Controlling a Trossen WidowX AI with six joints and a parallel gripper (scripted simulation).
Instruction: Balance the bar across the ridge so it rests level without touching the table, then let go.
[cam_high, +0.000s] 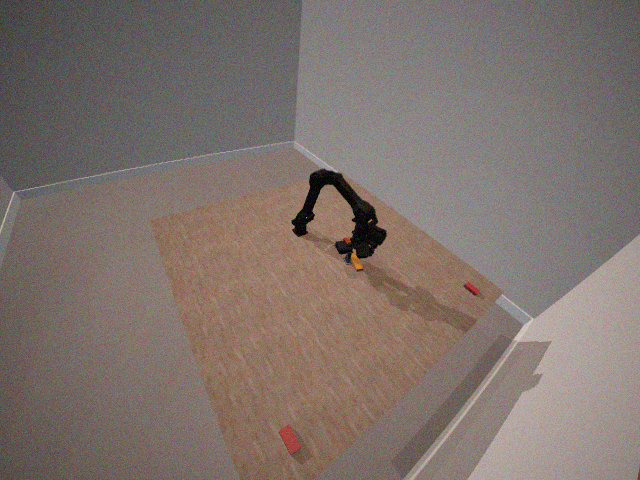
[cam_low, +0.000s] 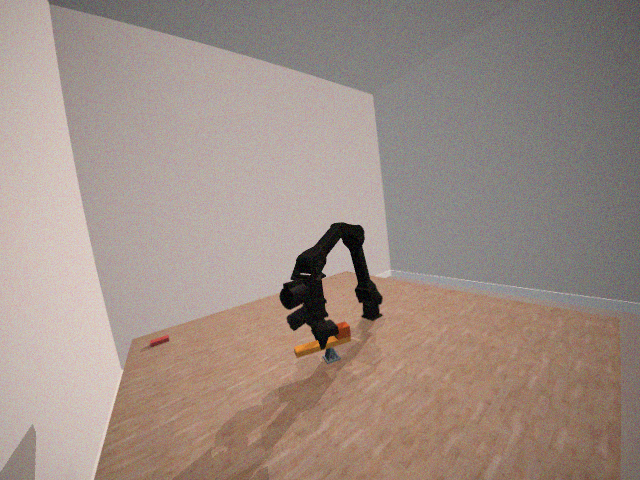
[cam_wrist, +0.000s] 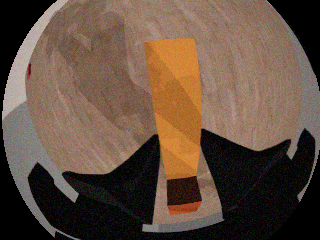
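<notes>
The orange bar (cam_high: 357, 262) (cam_low: 307, 348) (cam_wrist: 175, 85) lies across the top of the small blue-grey ridge (cam_high: 347, 260) (cam_low: 331, 357). It looks roughly level, with both ends above the table. An orange-red block (cam_high: 346, 240) (cam_low: 343, 329) (cam_wrist: 184, 207) sits on the bar's end nearer the arm's base. My gripper (cam_high: 354, 253) (cam_low: 323, 345) (cam_wrist: 179, 136) is slightly open around the middle of the bar, one finger close along each side. Any gap between fingers and bar is very thin. The fingers partly hide the contact with the ridge.
A red block (cam_high: 471, 288) (cam_low: 159, 341) lies near the table's far edge from the arm's base. Another red block (cam_high: 289, 439) lies near the front corner in the top view. The arm's base stands on the table (cam_high: 268, 310) (cam_low: 439, 392) behind the bar.
</notes>
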